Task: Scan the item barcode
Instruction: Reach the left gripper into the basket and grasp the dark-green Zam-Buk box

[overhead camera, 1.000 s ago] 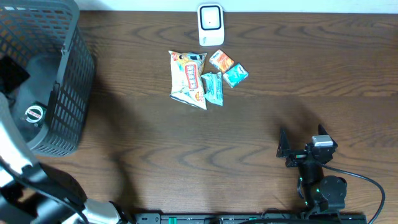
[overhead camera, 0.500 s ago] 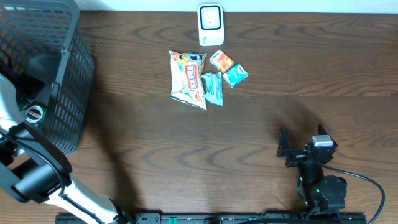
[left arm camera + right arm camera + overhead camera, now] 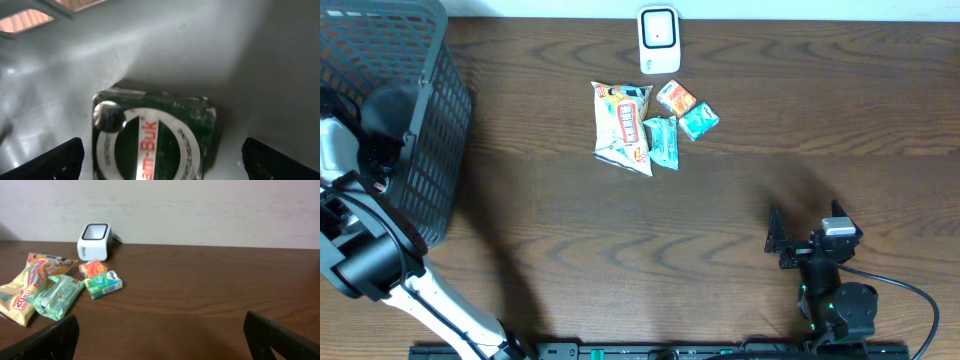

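- The left fingers point(image 3: 52, 160) stand wide apart and hold nothing; their two dark tips show at the bottom corners of the left wrist view.
- Between those tips, a little left of centre, lies the green tin point(image 3: 155, 137), flat on the pale floor of the basket point(image 3: 432, 130) with its white-ringed lid facing up at the camera.
- The tin looks rounded-square, so I see no real long axis. The red lettering on the lid runs up the picture, roughly along the line of my approach, and both side edges sit inside the gap between the fingers.
- The near edge of the tin is cut off at the bottom of the view, so I cannot tell how much height separates the tips from the lid.
- I judge the next move to be a straight descent onto the tin. The basket wall behind it is close, which leaves little room to drift forward.
- Out on the table point(image 3: 740, 200), the right fingers point(image 3: 280, 337) are also spread apart and empty. That arm sits at the near right edge, well apart from the basket, so the left arm is plainly the nearer one.
- Farthest off, the white scanner point(image 3: 658, 38) stands at the back edge of the table with some snack packets point(image 3: 623, 125) just in front of it. From the basket it lies away to the right.
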`<state>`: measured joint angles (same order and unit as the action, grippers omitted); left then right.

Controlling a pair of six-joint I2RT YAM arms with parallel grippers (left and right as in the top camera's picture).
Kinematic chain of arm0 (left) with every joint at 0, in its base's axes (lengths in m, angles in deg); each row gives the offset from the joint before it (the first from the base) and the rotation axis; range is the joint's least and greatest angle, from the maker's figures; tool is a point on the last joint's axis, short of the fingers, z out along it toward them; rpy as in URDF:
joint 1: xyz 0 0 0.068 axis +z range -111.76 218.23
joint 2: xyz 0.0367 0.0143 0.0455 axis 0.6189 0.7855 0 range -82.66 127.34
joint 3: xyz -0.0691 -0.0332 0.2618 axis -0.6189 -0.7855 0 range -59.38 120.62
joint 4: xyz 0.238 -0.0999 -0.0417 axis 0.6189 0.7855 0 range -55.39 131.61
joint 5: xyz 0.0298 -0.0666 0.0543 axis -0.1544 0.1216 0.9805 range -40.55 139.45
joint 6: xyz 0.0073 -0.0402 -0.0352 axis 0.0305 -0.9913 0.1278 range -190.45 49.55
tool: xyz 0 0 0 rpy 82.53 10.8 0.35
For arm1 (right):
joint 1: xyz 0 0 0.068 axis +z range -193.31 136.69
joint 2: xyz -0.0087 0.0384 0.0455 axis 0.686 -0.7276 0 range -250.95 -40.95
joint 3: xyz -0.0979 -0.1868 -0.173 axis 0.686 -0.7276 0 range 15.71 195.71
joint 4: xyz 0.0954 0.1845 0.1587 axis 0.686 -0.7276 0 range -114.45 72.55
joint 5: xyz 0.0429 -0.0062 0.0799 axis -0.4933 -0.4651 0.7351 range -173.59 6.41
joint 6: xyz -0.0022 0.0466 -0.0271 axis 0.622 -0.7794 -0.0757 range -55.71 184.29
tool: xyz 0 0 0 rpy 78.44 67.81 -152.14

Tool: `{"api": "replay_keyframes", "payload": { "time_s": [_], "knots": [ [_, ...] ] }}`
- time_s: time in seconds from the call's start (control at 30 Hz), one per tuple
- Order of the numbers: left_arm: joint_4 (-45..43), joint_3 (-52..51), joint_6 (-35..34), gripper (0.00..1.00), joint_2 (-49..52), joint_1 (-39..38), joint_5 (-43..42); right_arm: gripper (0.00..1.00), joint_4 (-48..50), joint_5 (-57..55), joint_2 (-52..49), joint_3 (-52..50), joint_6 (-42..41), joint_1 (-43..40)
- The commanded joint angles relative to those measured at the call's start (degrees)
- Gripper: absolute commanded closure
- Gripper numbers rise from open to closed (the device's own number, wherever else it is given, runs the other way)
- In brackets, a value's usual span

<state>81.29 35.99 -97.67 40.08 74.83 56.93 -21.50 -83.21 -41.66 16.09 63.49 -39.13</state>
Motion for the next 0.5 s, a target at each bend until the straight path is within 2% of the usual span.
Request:
{"api": "replay_keyframes", "payload": {
  "time_s": [0.0, 0.13, 0.2, 0.23, 0.3, 0.47],
  "knots": [
    [-0.66, -0.57, 1.88, 0.0, 2.27, 0.13, 0.96, 0.01, -0.26, -0.26, 0.22, -0.09, 0.02, -0.46],
    [-1.16, -0.57, 6.21, 0.01, 3.3, 0.15, 0.96, 0.01, -0.26, -0.26, 0.22, -0.09, 0.02, -0.46],
    [-1.16, -0.57, 6.19, 0.06, 3.82, 0.13, 0.94, 0.01, -0.26, -0.26, 0.22, -0.09, 0.02, -0.46],
    [-1.16, -0.57, 6.16, 0.1, 4.02, 0.13, 0.94, 0.01, -0.28, -0.26, 0.22, -0.09, 0.02, -0.46],
    [-1.11, -0.57, 6.16, 0.24, 4.28, 0.13, 0.94, 0.01, -0.28, -0.26, 0.22, -0.09, 0.02, -0.46],
    [-0.61, -0.55, 6.19, 0.38, 4.24, 0.13, 0.9, 0.01, -0.26, -0.26, 0.22, -0.09, 0.02, -0.46]
  ]
}}
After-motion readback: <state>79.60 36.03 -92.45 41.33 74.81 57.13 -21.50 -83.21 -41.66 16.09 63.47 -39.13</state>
